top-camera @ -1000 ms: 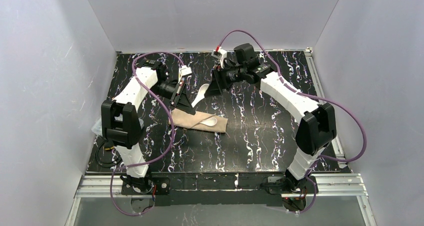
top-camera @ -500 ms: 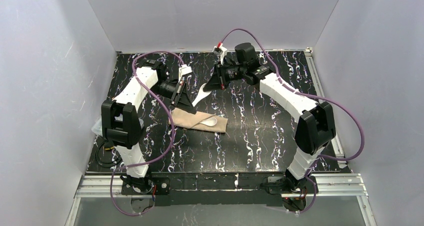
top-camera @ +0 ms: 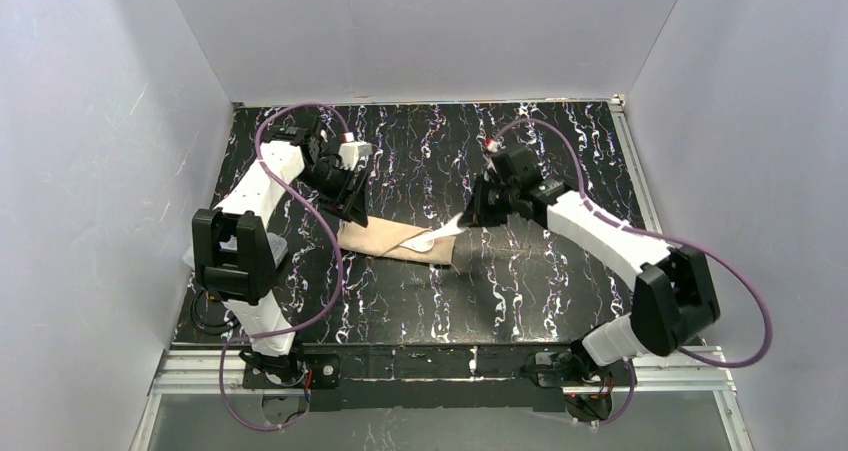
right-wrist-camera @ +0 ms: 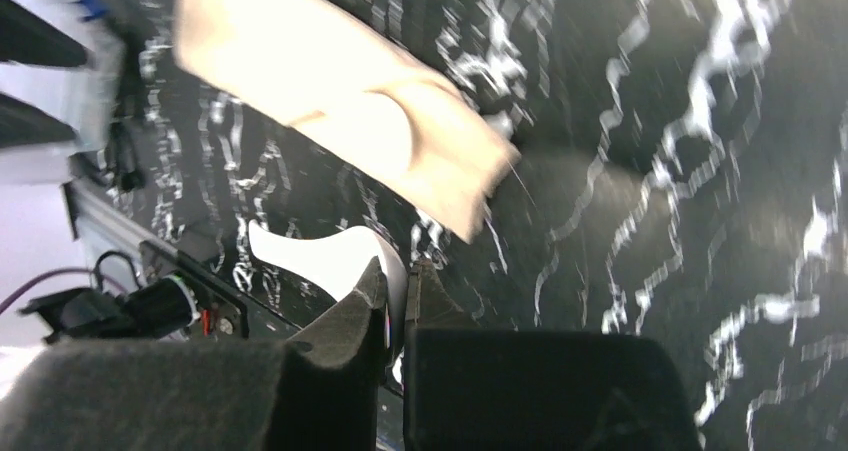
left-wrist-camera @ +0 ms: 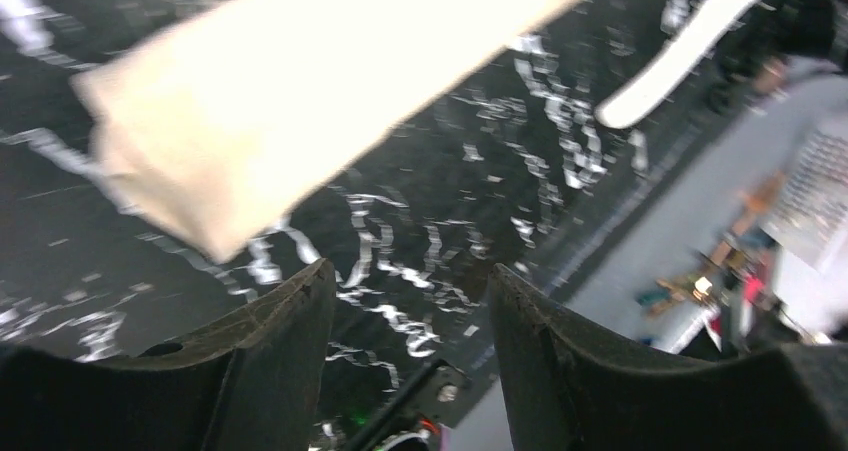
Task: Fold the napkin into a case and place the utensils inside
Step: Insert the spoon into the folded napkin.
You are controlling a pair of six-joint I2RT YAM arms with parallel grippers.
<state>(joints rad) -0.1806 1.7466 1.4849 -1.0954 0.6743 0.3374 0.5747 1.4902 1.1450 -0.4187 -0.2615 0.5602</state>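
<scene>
Case [top-camera: 385, 236]: flat beige cloth strip lying aslant, left of the bench's middle.
Tucked spoon [top-camera: 425, 241]: white oval bowl showing at the case's right end.
Held spoon [right-wrist-camera: 320, 256]: smooth white plastic, pinched in the right hand [right-wrist-camera: 400, 276], just beside that end.
Left hand [left-wrist-camera: 410, 306]: fingers wide, nothing between, near the case's left end.
Wrist views: blurred; only the right one shows the pinch.
Bench [top-camera: 520, 271]: black, white-veined.

The left arm [top-camera: 262, 176] bends up high and leans in. The left tool [top-camera: 352, 199] points down, and its two fingers [left-wrist-camera: 290, 311] are apart with nothing between them. The right arm [top-camera: 600, 233] stretches in low. The right tool [top-camera: 472, 214] is pinched tight on a white spoon [right-wrist-camera: 320, 256].
</scene>
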